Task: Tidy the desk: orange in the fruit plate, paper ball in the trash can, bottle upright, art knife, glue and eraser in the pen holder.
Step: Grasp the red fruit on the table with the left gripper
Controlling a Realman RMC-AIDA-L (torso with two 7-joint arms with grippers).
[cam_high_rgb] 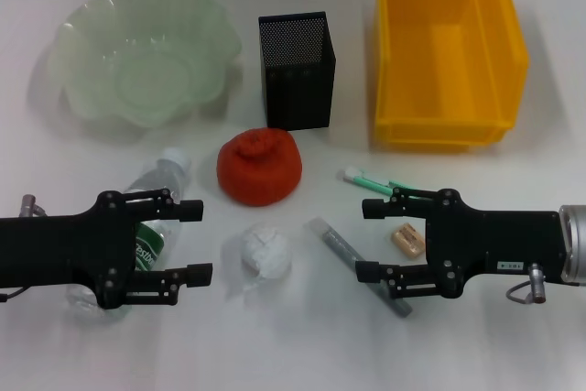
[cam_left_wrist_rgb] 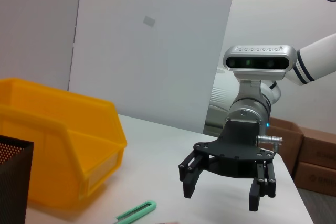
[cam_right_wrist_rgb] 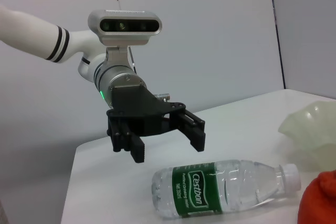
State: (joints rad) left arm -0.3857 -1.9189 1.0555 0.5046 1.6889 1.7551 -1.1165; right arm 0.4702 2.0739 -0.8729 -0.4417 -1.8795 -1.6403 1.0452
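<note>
White worktop (cam_high_rgb: 513, 354), near edge: left gripper (cam_high_rgb: 194, 242) and right gripper (cam_high_rgb: 368, 240), both spread and grasping nothing, facing inward above the surface; clear water bottle (cam_high_rgb: 146, 226) lying flat partly beneath the left gripper, white cap toward the far side, green label reading "Cestbon". Between the grippers, paper ball (cam_high_rgb: 265, 252); beside the right gripper, tan eraser (cam_high_rgb: 406, 240). Farther: orange (cam_high_rgb: 259, 166), then pale-green fruit plate (cam_high_rgb: 82, 34), black mesh pen holder (cam_high_rgb: 298, 70), yellow trash can (cam_high_rgb: 439, 130).
</note>
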